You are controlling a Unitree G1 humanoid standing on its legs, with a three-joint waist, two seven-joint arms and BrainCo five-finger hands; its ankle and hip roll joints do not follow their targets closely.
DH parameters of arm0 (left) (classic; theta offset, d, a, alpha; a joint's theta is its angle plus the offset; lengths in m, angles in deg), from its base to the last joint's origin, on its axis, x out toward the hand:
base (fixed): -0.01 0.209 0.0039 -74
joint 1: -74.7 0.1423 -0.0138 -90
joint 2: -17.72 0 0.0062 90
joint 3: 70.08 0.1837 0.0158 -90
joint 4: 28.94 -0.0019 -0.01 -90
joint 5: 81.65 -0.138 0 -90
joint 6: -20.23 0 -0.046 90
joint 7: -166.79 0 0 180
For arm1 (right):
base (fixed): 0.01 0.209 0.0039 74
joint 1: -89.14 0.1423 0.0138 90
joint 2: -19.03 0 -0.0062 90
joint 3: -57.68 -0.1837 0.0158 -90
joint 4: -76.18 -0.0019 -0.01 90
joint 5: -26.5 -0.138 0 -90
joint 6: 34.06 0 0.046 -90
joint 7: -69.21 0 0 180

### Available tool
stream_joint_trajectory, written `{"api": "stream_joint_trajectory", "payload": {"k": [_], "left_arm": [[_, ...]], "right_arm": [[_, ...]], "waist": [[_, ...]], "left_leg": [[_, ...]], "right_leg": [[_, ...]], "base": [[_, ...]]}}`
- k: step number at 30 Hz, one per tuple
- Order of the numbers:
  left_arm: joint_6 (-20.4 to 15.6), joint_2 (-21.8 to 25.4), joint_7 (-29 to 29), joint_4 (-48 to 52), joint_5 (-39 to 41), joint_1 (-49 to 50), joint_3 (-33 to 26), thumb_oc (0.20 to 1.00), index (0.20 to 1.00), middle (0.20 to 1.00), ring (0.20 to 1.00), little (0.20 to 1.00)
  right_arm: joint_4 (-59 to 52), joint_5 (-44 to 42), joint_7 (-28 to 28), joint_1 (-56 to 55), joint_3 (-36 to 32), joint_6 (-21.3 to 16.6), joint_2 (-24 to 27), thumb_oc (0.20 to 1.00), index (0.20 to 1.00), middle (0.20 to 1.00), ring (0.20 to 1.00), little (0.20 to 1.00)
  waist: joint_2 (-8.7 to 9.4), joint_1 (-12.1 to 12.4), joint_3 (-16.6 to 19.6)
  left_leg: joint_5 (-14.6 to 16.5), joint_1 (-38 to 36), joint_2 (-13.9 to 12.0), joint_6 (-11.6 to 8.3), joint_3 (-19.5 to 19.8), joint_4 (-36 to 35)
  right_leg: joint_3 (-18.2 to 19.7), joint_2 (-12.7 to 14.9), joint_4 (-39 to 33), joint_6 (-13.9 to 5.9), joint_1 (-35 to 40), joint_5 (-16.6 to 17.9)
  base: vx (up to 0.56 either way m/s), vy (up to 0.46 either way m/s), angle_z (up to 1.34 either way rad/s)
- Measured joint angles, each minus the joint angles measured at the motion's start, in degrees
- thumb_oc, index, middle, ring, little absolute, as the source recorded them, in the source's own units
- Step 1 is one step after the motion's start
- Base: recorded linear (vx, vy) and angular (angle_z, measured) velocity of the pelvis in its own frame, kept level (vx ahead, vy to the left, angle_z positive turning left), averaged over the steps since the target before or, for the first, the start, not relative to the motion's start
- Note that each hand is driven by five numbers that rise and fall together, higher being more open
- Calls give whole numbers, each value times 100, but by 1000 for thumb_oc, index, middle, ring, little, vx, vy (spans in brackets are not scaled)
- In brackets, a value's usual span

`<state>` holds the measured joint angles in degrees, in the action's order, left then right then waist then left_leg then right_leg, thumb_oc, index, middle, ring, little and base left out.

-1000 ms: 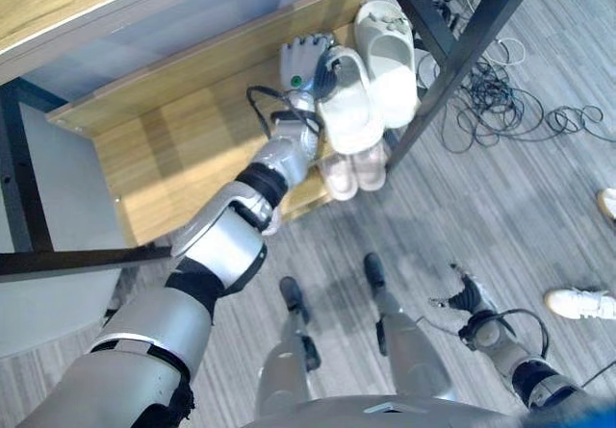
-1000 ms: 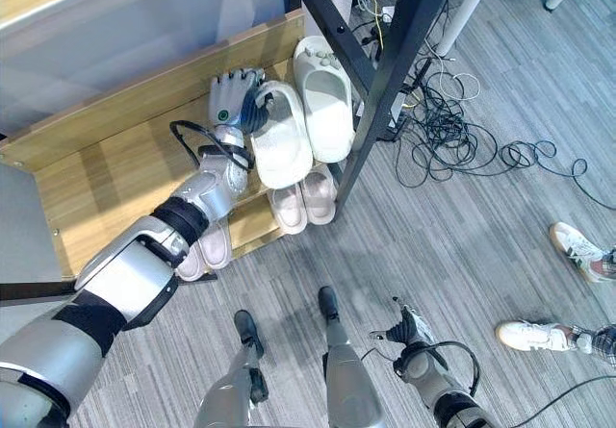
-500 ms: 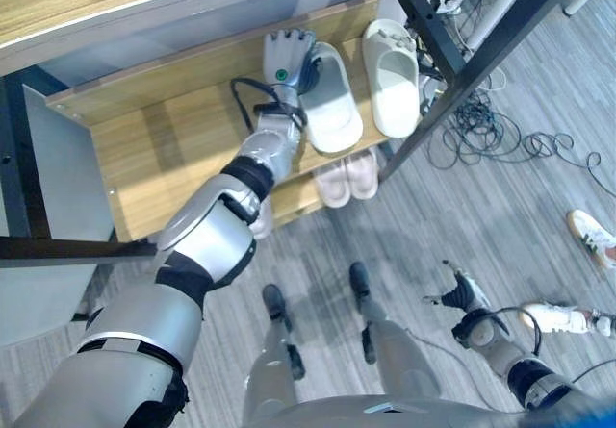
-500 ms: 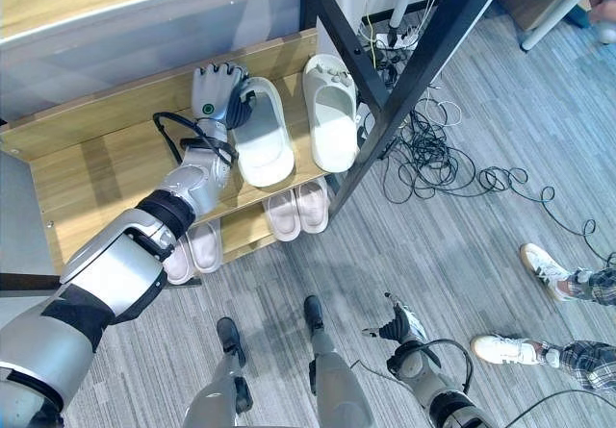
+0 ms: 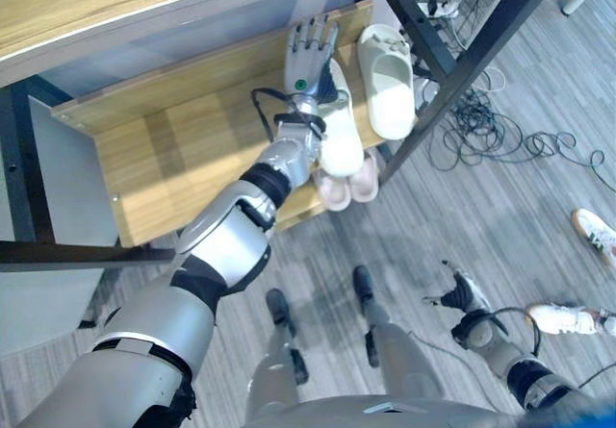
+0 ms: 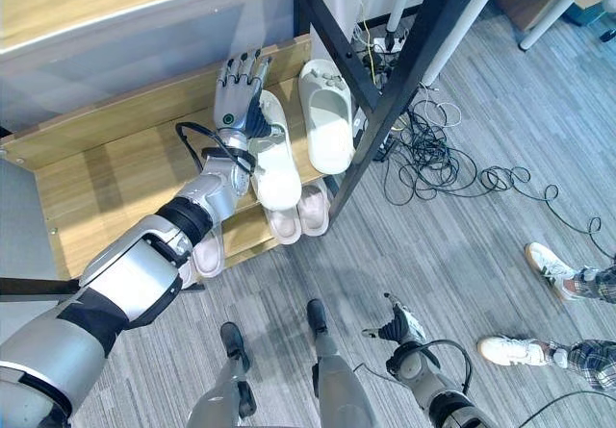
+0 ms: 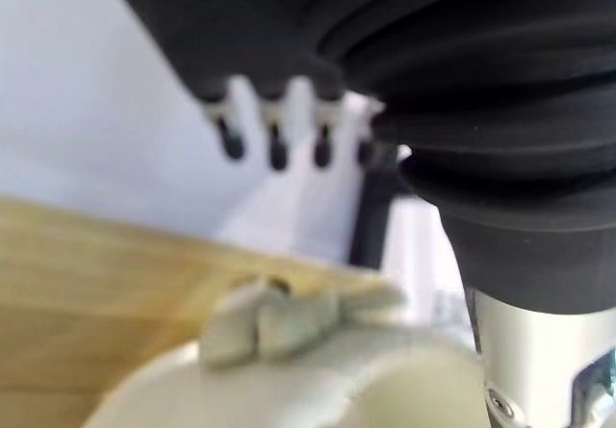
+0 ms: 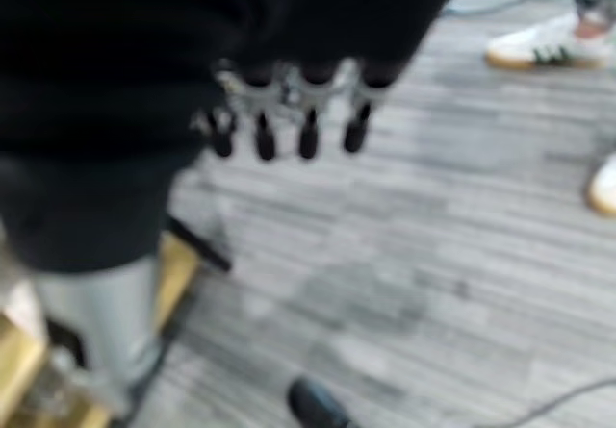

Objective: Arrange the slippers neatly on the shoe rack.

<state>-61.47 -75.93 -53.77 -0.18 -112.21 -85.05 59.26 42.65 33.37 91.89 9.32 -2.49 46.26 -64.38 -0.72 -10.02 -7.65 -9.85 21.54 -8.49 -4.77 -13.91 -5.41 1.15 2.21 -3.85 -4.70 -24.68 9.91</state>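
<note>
Two tiers of wooden shoe rack (image 6: 115,173) under a black-framed table (image 6: 423,34); upper shelf carries a pair of white slippers, the right slipper (image 6: 324,113) lying flat and straight near the black leg, the left slipper (image 6: 272,154) beside it, angled, its heel overhanging the shelf's front edge; lower tier holds a pinkish pair (image 6: 298,212) and another pale pair (image 6: 207,250) further left. Left hand (image 6: 238,87) rests against the left slipper's outer side, fingers straight and spread toward the back board, gripping nothing. Right hand (image 6: 397,329) hangs low over the grey floor, fingers loosely extended, empty. A person's white shoes (image 6: 515,349) stand well apart. Step in hand, by judgement: squaring the left slipper; next move likely calls for a push rearward and a slight turn to set it parallel with its mate.
</note>
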Motion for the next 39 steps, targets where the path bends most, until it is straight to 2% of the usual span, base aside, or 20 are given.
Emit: {"api": "stream_joint_trajectory", "payload": {"k": [4,8,10,11,12,15,16,17,19,25,31,39], "left_arm": [[-28,115,-17,106,89,0,-263,1000,1000,1000,1000,1000],[-181,619,-65,1310,242,229,-512,1000,1000,1000,1000,1000],[-401,968,-45,2564,246,1322,-1102,1000,1000,1000,1000,1000],[-428,972,-55,2854,247,1669,-1316,1000,1000,1000,1000,1000],[-529,863,-52,3397,311,2814,-1898,1000,1000,1000,1000,1000],[-520,837,13,3503,510,4421,-2273,1000,1000,1000,1000,1000],[-521,838,25,3484,526,4560,-2261,1000,1000,1000,1000,1000],[-678,823,48,3463,644,4592,-2310,1000,1000,1000,1000,1000],[-803,701,268,3386,1035,4523,-2290,1000,1000,1000,1000,1000],[-1187,406,820,3334,1628,3838,-1802,1000,1000,1000,1000,1000],[-1374,141,1203,3333,1887,3500,-1443,1000,1000,1000,1000,1000],[-1398,11,1440,3227,2219,3329,-921,1000,1000,1000,1000,1000]], "right_arm": [[37,0,-3,-5,-2,2,-1,1000,1000,1000,1000,1000],[70,-21,-14,-99,-19,19,-6,1000,1000,1000,1000,1000],[81,-81,-33,-168,-333,60,-153,1000,1000,1000,1000,1000],[78,-96,-31,-190,-414,63,-189,1000,1000,1000,1000,1000],[79,-103,-46,-232,-525,139,-252,1000,1000,1000,1000,1000],[95,-108,-73,-199,-811,246,-364,1000,1000,1000,1000,1000],[116,-108,-100,-199,-815,248,-397,1000,1000,1000,1000,1000],[148,-116,-112,-129,-824,252,-411,1000,1000,1000,1000,1000],[185,-172,-115,-89,-906,270,-386,1000,1000,1000,1000,1000],[176,-312,-161,-87,-890,377,-407,1000,1000,1000,1000,1000],[159,-330,-173,-30,-885,382,-395,1000,1000,1000,1000,1000],[138,-339,-175,135,-872,427,-390,1000,1000,1000,1000,1000]], "waist": [[-81,9,63],[-108,96,79],[-256,237,149],[-296,275,153],[-418,493,177],[-533,763,101],[-512,806,63],[-495,817,7],[-502,772,-72],[-529,712,-286],[-556,591,-320],[-580,598,-403]], "left_leg": [[-7,-1,1,8,3,-1],[-13,-31,4,13,6,0],[-12,-72,3,12,19,-24],[-12,-91,3,12,20,-25],[-14,-93,-2,7,49,-25],[-29,-39,15,-75,178,-25],[-45,-41,19,-96,228,-25],[-50,-52,47,-103,248,-27],[-52,-47,76,-101,244,-27],[-54,-46,81,-94,244,-26],[-64,-71,70,-42,204,-24],[-42,-108,66,-74,196,-25]], "right_leg": [[-2,1,5,1,3,1],[-3,4,22,1,30,4],[-21,4,15,-6,87,-1],[-22,4,6,-7,110,-2],[-52,1,-12,-6,131,-3],[-125,24,-84,-23,173,-21],[-176,34,-118,-29,234,-11],[-206,60,-121,-39,255,-4],[-202,95,-131,-62,252,12],[-204,95,-131,-68,249,21],[-179,77,-129,-42,250,48],[-169,76,-131,-76,279,20]], "base": [[0,0,0],[0,0,0],[0,0,0],[-10,8,6],[-7,30,8],[-24,28,20],[-48,23,26],[-42,22,15],[-11,9,2],[0,0,0],[2,8,-3],[0,0,0]]}}
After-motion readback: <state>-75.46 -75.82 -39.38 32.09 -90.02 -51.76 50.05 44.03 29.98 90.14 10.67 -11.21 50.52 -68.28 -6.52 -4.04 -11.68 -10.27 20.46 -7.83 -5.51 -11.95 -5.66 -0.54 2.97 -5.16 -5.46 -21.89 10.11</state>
